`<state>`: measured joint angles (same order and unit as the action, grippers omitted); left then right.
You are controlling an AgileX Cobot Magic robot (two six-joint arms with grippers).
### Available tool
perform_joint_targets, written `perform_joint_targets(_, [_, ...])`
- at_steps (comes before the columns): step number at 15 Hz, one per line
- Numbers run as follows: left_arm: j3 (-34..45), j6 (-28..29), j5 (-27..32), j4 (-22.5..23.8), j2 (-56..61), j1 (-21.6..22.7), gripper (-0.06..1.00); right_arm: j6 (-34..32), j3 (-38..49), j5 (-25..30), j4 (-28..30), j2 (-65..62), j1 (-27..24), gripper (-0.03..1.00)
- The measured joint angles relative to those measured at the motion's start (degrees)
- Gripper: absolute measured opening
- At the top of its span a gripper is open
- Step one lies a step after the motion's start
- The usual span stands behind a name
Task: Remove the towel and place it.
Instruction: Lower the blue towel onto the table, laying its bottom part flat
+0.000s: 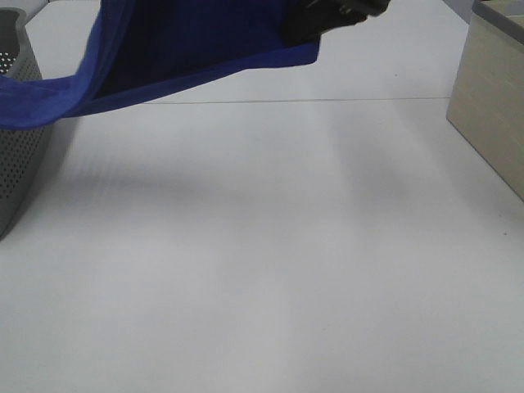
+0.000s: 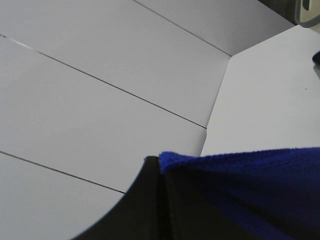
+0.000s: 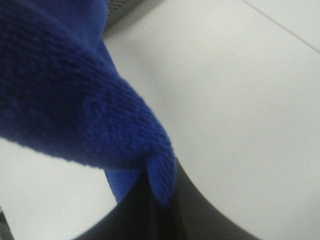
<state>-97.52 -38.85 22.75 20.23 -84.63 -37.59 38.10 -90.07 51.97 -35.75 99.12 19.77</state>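
1. Both the left gripper (image 2: pixel 161 172) and the right gripper (image 3: pixel 159 192) are clamped on the towel (image 1: pixel 188 49), which hangs above the table (image 1: pixel 286 270).
2. The arms should lift evenly and keep the cloth taut.

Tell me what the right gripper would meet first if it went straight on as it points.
Past the towel it is shut on, whose fold bulges just ahead, the right gripper would probably meet the bare white table. The grey basket looks off that line, though depth is unclear.

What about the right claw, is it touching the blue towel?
Touching. The right wrist view shows the right gripper shut on a fold of the towel.
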Motion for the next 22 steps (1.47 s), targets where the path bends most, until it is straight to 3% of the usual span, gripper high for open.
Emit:
perform_joint_targets(3, [0.0, 6.0, -3.0, 0.1, -0.1, 4.3, 0.0, -14.5, -10.6, 4.2, 15.1, -1.1, 0.0, 0.02])
perform_joint_targets(8, [0.0, 11.3, -8.7, 0.2, -3.3, 8.1, 0.0, -18.9, -22.2, 1.8, 21.5, -1.2, 0.0, 0.02])
perform_joint_targets(13, [0.0, 11.4, -19.3, 2.8, -7.4, 8.8, 0.0, -19.0, -23.8, -9.3, 28.8, -1.2, 0.0, 0.02])
perform_joint_targets(18, [-4.0, 12.1, -31.0, 1.9, -14.2, 14.4, 0.0, -19.0, -23.8, -26.6, 32.3, 2.2, 0.0, 0.02])
perform_joint_targets(22, [-14.1, 12.1, -31.6, 1.9, -23.6, 17.8, 0.0, -19.0, -23.9, -39.5, 32.9, 7.3, 0.0, 0.02])
